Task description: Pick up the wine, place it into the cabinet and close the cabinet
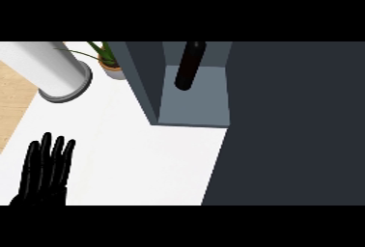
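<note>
A dark wine bottle (188, 65) leans at a tilt inside the open grey cabinet (194, 101), near its back. A large dark panel (292, 125), the cabinet door, fills the right side of the view and hides everything behind it. My left hand (44, 166) rests at the lower left on the white counter, fingers straight and pointing up, far from the cabinet. No right hand shows anywhere.
A tall white cylinder on a grey base (53, 67) stands at the back left. A small potted plant (108, 60) sits next to the cabinet's left wall. The white counter (135, 159) meets a wooden floor strip at the far left.
</note>
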Robot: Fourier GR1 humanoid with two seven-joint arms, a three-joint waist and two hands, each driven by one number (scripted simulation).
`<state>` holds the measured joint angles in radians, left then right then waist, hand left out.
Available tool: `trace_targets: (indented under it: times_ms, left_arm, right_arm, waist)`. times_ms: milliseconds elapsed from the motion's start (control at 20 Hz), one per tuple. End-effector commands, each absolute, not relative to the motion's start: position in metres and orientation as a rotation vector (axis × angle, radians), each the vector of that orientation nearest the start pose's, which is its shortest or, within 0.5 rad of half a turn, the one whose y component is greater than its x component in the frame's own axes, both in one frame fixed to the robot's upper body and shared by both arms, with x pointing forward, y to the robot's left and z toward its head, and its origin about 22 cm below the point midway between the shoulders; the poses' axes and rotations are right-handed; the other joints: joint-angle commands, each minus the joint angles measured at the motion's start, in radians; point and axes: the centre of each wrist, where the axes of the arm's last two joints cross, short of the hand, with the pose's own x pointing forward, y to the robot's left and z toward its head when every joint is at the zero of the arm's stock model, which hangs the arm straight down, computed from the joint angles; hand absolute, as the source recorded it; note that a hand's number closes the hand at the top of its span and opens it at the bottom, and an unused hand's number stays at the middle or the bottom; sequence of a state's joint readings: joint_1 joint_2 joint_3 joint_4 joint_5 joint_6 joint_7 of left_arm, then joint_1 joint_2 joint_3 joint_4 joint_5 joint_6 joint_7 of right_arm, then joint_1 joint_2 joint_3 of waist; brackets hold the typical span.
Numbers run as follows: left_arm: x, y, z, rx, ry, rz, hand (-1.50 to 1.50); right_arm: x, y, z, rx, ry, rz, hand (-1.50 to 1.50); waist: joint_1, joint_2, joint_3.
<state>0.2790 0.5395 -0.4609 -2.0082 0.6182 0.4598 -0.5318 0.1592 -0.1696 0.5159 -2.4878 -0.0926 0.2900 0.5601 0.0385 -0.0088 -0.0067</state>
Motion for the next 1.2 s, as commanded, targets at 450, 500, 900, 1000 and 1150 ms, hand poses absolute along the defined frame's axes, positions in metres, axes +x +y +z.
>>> trace_targets:
  times_ms: [450, 500, 900, 1000, 1150]
  left_arm:
    - [0.141, 0.287, 0.07, -0.18, -1.932, 0.184, -1.5]
    - [0.139, 0.3, 0.066, -0.182, -1.918, 0.187, -1.5]
    - [0.131, 0.323, 0.078, -0.199, -1.955, 0.159, -1.5]
    - [0.139, 0.328, 0.084, -0.193, -1.968, 0.168, -1.5]
    - [0.142, 0.342, 0.082, -0.206, -1.973, 0.159, -1.5]
  right_arm:
    - [0.132, -0.069, 0.19, 0.716, -1.695, 0.75, 1.5]
    - [0.136, -0.061, 0.19, 0.714, -1.688, 0.755, 1.5]
    - [0.198, -0.011, 0.224, 0.653, -1.653, 0.721, 1.5]
    - [0.213, 0.002, 0.24, 0.647, -1.666, 0.742, 1.5]
    - [0.234, 0.024, 0.249, 0.595, -1.671, 0.718, 1.5]
  waist:
    - [0.022, 0.006, 0.0]
    - [0.026, 0.007, 0.0]
    - [0.046, 0.01, 0.003]
    - [0.046, 0.014, 0.003]
    - [0.052, 0.015, 0.002]
